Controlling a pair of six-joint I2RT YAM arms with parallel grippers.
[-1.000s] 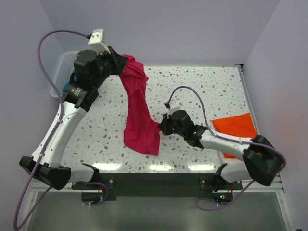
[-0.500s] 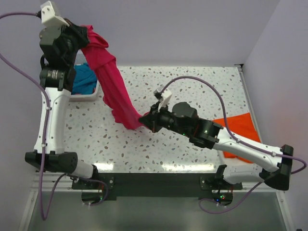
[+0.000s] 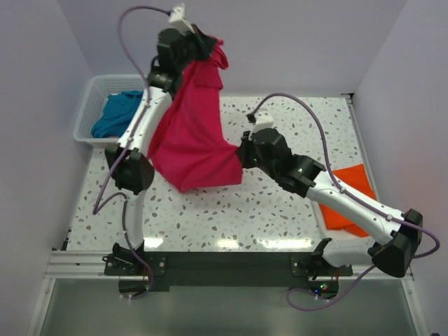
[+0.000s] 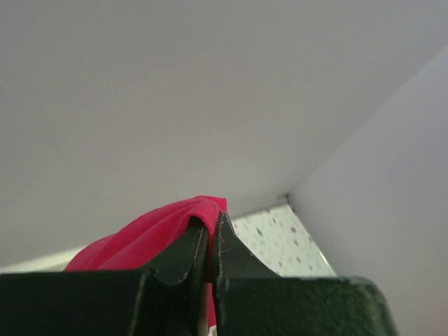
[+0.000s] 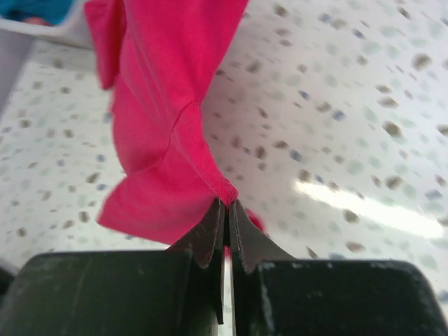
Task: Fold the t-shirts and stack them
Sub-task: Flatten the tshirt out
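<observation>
The left hand (image 3: 208,47) is clamped on an upper edge of the pink shirt (image 3: 196,140), high over the bench's (image 3: 280,210) far edge. The right hand (image 3: 243,155), also pinched shut on the cloth, holds a lower corner near the bench's middle. This probably spreads the shirt in the air so it can be laid flat for folding. It hangs between them as a slanted sheet; whether its lowest fold touches the bench cannot be told. The orange shirt (image 3: 346,196) lies at the right edge, partly under the right arm. The teal shirt (image 3: 115,115) sits in the basket (image 3: 84,115) at the far left corner. Whether each hand holds hem, sleeve or shoulder is unclear.
</observation>
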